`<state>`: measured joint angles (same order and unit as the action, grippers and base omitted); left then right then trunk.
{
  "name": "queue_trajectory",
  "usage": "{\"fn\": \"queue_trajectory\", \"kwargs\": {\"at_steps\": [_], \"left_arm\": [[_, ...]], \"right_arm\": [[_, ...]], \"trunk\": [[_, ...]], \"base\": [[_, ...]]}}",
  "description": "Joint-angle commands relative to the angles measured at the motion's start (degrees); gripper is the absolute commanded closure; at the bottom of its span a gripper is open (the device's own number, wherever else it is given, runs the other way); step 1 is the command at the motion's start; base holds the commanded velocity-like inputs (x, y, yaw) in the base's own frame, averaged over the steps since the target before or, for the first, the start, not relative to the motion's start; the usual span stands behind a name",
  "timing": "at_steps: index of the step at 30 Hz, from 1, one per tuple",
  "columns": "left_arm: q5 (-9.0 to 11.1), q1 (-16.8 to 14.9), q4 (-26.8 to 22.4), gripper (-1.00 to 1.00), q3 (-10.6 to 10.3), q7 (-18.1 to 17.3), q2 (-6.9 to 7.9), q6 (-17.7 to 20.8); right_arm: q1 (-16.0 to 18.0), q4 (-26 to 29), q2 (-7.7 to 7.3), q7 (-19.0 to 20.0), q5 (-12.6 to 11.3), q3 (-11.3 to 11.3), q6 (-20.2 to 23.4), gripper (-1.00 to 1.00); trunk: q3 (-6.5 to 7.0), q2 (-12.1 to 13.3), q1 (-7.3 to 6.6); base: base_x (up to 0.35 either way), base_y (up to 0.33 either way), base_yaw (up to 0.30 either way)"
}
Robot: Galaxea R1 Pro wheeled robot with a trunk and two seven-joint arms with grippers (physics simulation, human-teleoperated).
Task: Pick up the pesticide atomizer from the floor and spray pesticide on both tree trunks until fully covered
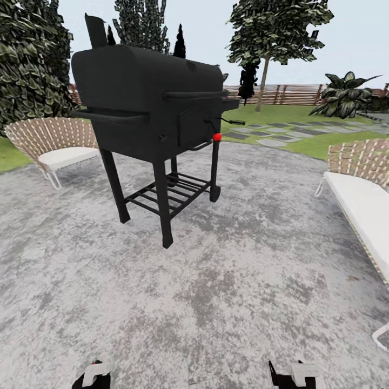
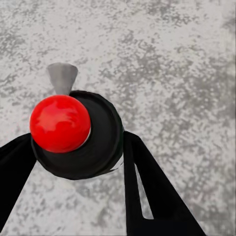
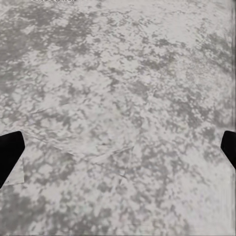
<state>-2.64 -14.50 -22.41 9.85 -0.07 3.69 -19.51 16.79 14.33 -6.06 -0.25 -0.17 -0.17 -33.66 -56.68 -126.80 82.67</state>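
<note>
In the left wrist view a stubby black pesticide atomizer point(image 2: 98, 142) with a grey nozzle point(image 2: 62, 77) sits between the two black fingers of my left gripper point(image 2: 78, 142), which is shut on it. A red ball point(image 2: 60, 123) shows in front of its body. The head view has my left gripper point(image 1: 92, 375) and right gripper point(image 1: 294, 375) low at the bottom edge. The right gripper point(image 3: 118, 147) is open over bare paving. One tall tree with a pale, leaning trunk point(image 1: 263, 81) stands far off on the lawn point(image 1: 292, 114) before the slat fence point(image 1: 294, 93).
A black barbecue grill point(image 1: 154, 113) on legs stands close ahead, with a small red dot point(image 1: 217, 136) at its side. Woven chairs with white cushions flank the grey patio point(image 1: 227, 281), one left point(image 1: 51, 143) and one right point(image 1: 362, 189). Stepping stones point(image 1: 281, 132) lead onto the lawn.
</note>
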Motion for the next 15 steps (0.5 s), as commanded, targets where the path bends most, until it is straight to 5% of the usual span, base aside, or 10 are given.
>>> {"fn": "queue_trajectory", "kwargs": {"at_steps": [1,15], "left_arm": [[0.0,0.0,0.0,1.0,0.0,0.0,0.0,0.0],[0.1,0.0,0.0,1.0,0.1,0.0,0.13,0.0]], "right_arm": [[0.0,0.0,0.0,0.0,0.0,0.0,0.0,-1.0],[0.0,0.0,0.0,0.0,0.0,0.0,0.0,-1.0]], "trunk": [[0.0,0.0,0.0],[0.0,0.0,0.0]], "base": [[0.283,-0.157,-0.298],[0.281,-0.162,-0.298]]}}
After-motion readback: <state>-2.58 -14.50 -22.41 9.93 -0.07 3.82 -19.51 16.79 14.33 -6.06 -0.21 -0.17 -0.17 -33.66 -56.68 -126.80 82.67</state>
